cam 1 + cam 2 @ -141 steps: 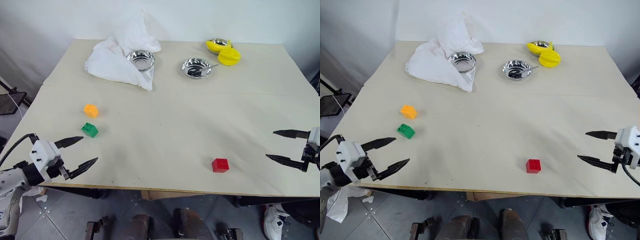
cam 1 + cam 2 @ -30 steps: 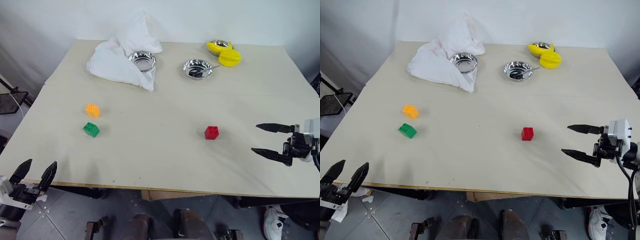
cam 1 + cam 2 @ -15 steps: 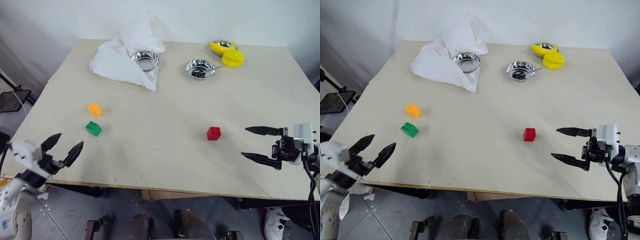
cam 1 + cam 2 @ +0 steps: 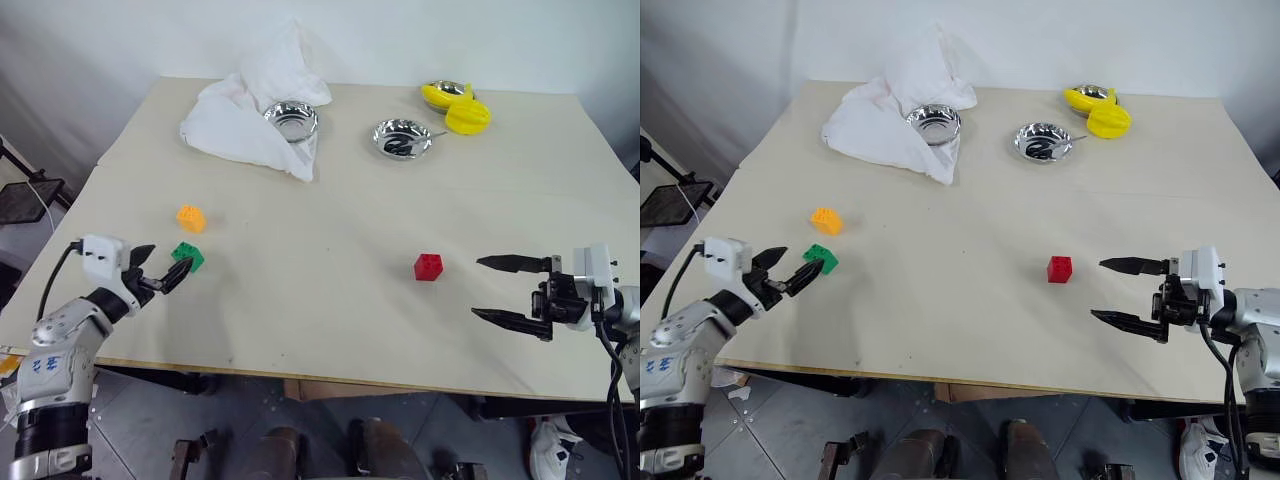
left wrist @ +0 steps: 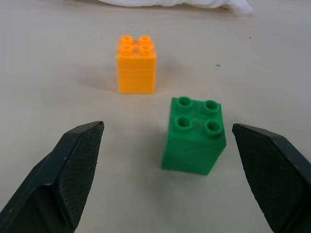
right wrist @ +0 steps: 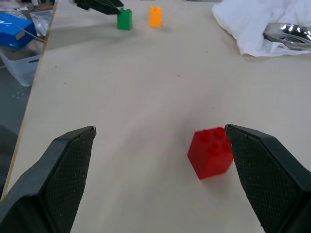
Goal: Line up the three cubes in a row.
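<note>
The green cube (image 4: 188,256) and the orange cube (image 4: 190,217) stand close together at the table's left, the orange one just behind. The red cube (image 4: 428,266) stands alone, right of the middle. My left gripper (image 4: 166,263) is open at the green cube's near side. In the left wrist view the green cube (image 5: 194,135) sits just ahead, between the spread fingers and untouched, with the orange cube (image 5: 137,63) beyond it. My right gripper (image 4: 476,287) is open, pointing left, a short way right of the red cube (image 6: 210,152).
A crumpled white cloth (image 4: 240,120) lies at the back left, with a steel bowl (image 4: 291,120) against it. A second bowl (image 4: 402,138) and yellow rounded objects (image 4: 455,105) sit at the back right. The table's front edge (image 4: 300,375) runs well nearer me than both grippers.
My left gripper came in from near the front-left edge and moved forward to the green cube. The right gripper drifted slightly left. Since the earliest frames, the red cube stands farther from the front edge.
</note>
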Controlling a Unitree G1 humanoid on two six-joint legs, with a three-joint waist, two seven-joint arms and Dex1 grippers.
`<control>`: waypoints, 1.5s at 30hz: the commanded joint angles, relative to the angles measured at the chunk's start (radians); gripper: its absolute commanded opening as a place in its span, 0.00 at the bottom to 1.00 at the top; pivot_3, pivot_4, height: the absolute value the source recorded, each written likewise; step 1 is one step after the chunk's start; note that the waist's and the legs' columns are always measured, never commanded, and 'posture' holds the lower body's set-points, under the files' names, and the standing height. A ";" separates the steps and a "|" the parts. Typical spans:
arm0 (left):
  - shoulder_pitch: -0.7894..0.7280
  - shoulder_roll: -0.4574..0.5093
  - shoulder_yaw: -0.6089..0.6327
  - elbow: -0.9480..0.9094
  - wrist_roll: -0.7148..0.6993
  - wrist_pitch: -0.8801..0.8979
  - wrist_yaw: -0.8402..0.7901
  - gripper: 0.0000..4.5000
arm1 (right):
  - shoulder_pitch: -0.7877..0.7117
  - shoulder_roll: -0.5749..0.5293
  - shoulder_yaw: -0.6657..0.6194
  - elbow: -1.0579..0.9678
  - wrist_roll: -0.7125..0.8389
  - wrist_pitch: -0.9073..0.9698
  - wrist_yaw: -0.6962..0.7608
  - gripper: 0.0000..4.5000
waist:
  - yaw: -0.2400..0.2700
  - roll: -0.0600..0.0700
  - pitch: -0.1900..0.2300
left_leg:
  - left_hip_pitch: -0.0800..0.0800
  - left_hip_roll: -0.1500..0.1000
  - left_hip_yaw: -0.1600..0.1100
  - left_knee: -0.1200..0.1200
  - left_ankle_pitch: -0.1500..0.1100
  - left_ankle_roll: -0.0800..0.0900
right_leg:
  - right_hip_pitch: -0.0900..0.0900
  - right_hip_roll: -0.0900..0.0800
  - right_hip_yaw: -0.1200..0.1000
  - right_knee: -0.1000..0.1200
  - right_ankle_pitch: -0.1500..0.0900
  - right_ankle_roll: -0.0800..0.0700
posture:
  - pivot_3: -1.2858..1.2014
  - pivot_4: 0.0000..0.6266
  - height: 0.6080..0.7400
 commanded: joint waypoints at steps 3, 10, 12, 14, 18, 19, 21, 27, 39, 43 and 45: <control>-0.059 0.025 -0.018 0.097 0.034 -0.042 -0.061 0.66 | 0.026 -0.008 -0.030 -0.052 0.008 0.029 -0.008 1.00 | -0.002 0.000 0.000 | 0.000 0.000 0.000 0.000 0.000 0.000 | -0.001 0.000 0.000 0.000 0.000 0.000 | 0.52 0.24 1.00; -0.099 0.044 -0.063 0.110 0.029 -0.089 -0.218 0.33 | 0.070 -0.012 -0.058 -0.080 0.008 0.044 -0.037 1.00 | -0.002 0.000 0.000 | -0.001 0.000 0.000 0.000 0.000 0.000 | -0.001 0.000 0.000 0.000 0.000 0.000 | 0.52 0.24 1.00; -0.127 0.058 -0.123 0.087 0.053 -0.196 -0.342 0.33 | 0.098 -0.026 -0.083 -0.089 0.015 0.046 -0.034 1.00 | 0.003 0.000 0.000 | -0.001 0.000 0.000 0.000 0.000 0.000 | -0.001 0.000 0.000 0.000 0.000 0.000 | 0.52 0.24 1.00; -0.183 0.065 -0.199 0.083 0.070 -0.254 -0.462 0.33 | 0.128 -0.038 -0.110 -0.095 0.016 0.045 -0.028 1.00 | 0.011 0.000 0.000 | -0.001 0.000 0.000 0.001 0.000 0.000 | -0.001 0.000 -0.001 0.000 0.000 0.000 | 0.52 0.24 1.00; -0.379 0.007 -0.350 0.175 0.121 -0.309 -0.617 0.33 | 0.177 -0.055 -0.162 -0.091 0.012 0.032 -0.019 1.00 | 0.021 0.000 0.000 | -0.001 0.000 -0.001 0.001 0.000 0.000 | 0.000 0.000 -0.001 -0.002 0.000 0.000 | 0.52 0.24 1.00; -0.455 -0.032 -0.401 0.239 0.151 -0.327 -0.654 0.33 | 0.196 -0.059 -0.178 -0.087 0.008 0.023 -0.014 1.00 | 0.027 0.000 0.000 | -0.001 -0.001 -0.001 0.001 0.000 0.000 | 0.001 0.000 -0.001 -0.002 0.000 0.000 | 0.52 0.24 1.00; -0.565 -0.093 -0.462 0.357 0.198 -0.372 -0.699 0.33 | 0.225 -0.063 -0.203 -0.086 0.005 0.015 -0.012 1.00 | 0.025 0.000 0.000 | -0.001 -0.001 -0.001 0.002 0.000 0.000 | 0.000 0.000 -0.001 -0.001 0.000 0.001 | 0.52 0.24 1.00; -0.809 -0.261 -0.538 0.748 0.311 -0.512 -0.732 0.33 | 0.318 -0.055 -0.282 -0.139 0.016 0.016 -0.039 1.00 | 0.013 -0.003 0.002 | -0.005 -0.001 0.000 0.002 0.001 0.001 | -0.004 0.000 -0.001 0.000 0.001 0.001 | 0.52 0.24 1.00; -0.985 -0.460 -0.553 1.098 0.464 -0.627 -0.625 0.33 | 0.532 0.018 -0.402 -0.367 0.060 0.069 -0.142 1.00 | 0.001 -0.009 0.005 | -0.006 -0.001 0.001 0.003 0.001 0.000 | -0.005 0.000 0.000 0.002 0.001 0.002 | 0.52 0.24 1.00; -0.997 -0.475 -0.530 1.121 0.479 -0.620 -0.586 0.33 | 0.549 0.033 -0.400 -0.396 0.062 0.072 -0.163 1.00 | 0.003 -0.009 0.005 | -0.006 -0.001 0.001 0.003 0.001 0.000 | -0.005 0.000 0.000 0.002 0.001 0.002 | 0.52 0.24 1.00; -0.998 -0.476 -0.526 1.129 0.490 -0.622 -0.581 0.33 | 0.553 0.039 -0.397 -0.405 0.062 0.072 -0.169 1.00 | 0.003 -0.009 0.005 | -0.006 -0.001 0.001 0.003 0.002 0.000 | -0.005 0.000 0.000 0.002 0.001 0.002 | 0.52 0.24 1.00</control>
